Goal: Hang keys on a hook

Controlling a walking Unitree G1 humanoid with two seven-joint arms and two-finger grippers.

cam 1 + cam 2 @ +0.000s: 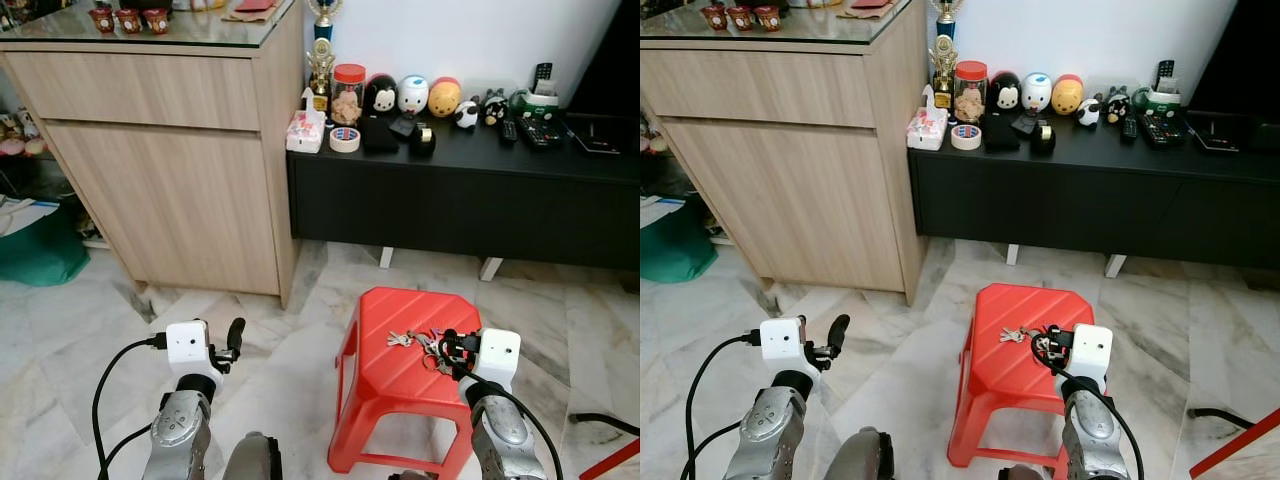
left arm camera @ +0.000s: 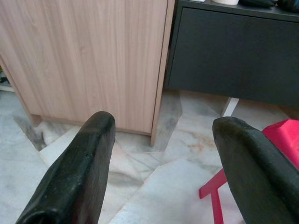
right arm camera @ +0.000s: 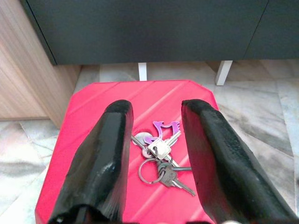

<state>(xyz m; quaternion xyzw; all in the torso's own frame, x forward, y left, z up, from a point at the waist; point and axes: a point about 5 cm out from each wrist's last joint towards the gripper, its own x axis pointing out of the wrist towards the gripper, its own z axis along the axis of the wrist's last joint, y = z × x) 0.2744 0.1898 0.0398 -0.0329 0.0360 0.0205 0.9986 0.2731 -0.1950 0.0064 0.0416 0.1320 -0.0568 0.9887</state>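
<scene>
Keys (image 3: 160, 154) between right pincer (image 3: 156, 135) fingers

One red plastic stool (image 1: 400, 365) carries one bunch of keys (image 3: 161, 151); behind it, three red cups (image 1: 129, 19) top the wooden cabinet (image 1: 170, 140).

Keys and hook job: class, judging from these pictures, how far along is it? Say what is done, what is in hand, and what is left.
Done: nothing yet; the keys lie on the red stool.
In hand: the right gripper hangs open above them, a finger on each side, not yet closed. The left gripper is open over the floor, idle.
Left: grasp, lift, carry and hang them. I see no hook here.
</scene>
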